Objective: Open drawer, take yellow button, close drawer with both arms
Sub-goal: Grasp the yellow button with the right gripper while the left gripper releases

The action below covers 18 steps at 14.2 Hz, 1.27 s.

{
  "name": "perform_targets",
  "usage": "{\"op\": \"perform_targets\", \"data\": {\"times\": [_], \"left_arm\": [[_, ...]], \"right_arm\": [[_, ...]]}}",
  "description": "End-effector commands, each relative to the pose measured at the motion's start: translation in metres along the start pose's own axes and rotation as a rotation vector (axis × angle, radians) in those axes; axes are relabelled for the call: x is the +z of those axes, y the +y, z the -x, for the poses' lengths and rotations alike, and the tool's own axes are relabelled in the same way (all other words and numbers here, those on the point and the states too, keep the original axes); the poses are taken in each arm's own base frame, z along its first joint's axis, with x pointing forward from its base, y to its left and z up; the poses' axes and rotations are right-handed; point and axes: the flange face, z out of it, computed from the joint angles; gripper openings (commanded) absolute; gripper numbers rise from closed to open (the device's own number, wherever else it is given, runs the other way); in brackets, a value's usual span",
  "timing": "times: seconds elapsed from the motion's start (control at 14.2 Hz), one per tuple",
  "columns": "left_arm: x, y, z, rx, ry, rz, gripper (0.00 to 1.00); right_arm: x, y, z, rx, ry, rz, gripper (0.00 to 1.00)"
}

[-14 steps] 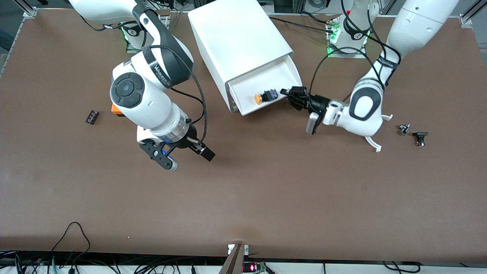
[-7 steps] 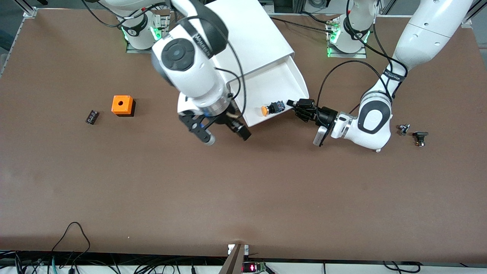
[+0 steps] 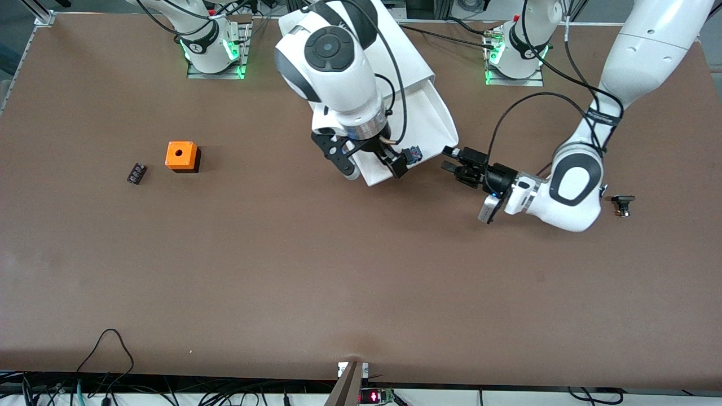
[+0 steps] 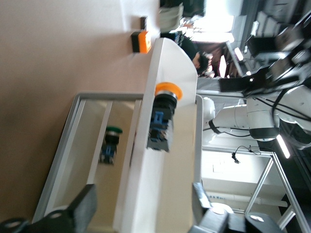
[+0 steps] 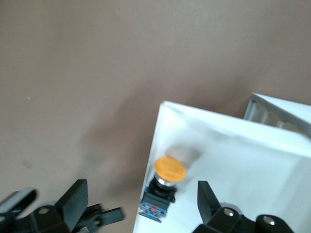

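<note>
We have the drawer [image 3: 428,121] pulled out of the cabinet [image 3: 361,51], and the button [image 5: 163,187] lies in it near the front corner, directly under our right gripper [image 3: 372,163], whose fingers are spread wide and hold nothing. Our left gripper [image 3: 459,160] hangs just off the drawer's outer corner, also parted and empty. The likely trouble, we judge, is one right finger [image 3: 396,165] landing on the drawer's front wall instead of inside it, or nudging the button so it rolls away; the left gripper close by also crowds the approach. Toward the right arm's end of the table sit an orange cube [image 3: 181,156] and a small black part [image 3: 136,173], well clear
</note>
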Motion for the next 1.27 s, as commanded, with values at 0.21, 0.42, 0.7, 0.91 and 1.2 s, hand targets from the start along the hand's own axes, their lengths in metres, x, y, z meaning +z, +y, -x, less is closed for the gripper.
{"op": "perform_targets", "data": {"times": [0.21, 0.42, 0.7, 0.91, 1.2], "left_arm": [[-0.030, 0.040, -0.006, -0.222, -0.127, -0.195, 1.00], [-0.043, 0.070, -0.005, -0.359, -0.162, -0.336, 1.00], [-0.068, 0.112, -0.007, -0.495, -0.137, -0.510, 1.00], [-0.077, 0.150, -0.010, -0.529, -0.112, -0.760, 1.00], [-0.084, 0.178, -0.012, -0.487, -0.121, -1.188, 1.00]], "right_arm": [[0.051, 0.007, 0.035, 0.012, -0.007, 0.093, 1.00], [0.067, 0.004, 0.044, 0.035, -0.011, 0.078, 1.00], [0.075, -0.002, 0.045, 0.065, -0.022, 0.051, 0.93], [0.074, -0.001, 0.046, 0.058, -0.020, 0.052, 0.43], [0.070, 0.000, 0.049, 0.052, -0.020, 0.059, 0.00]]}}
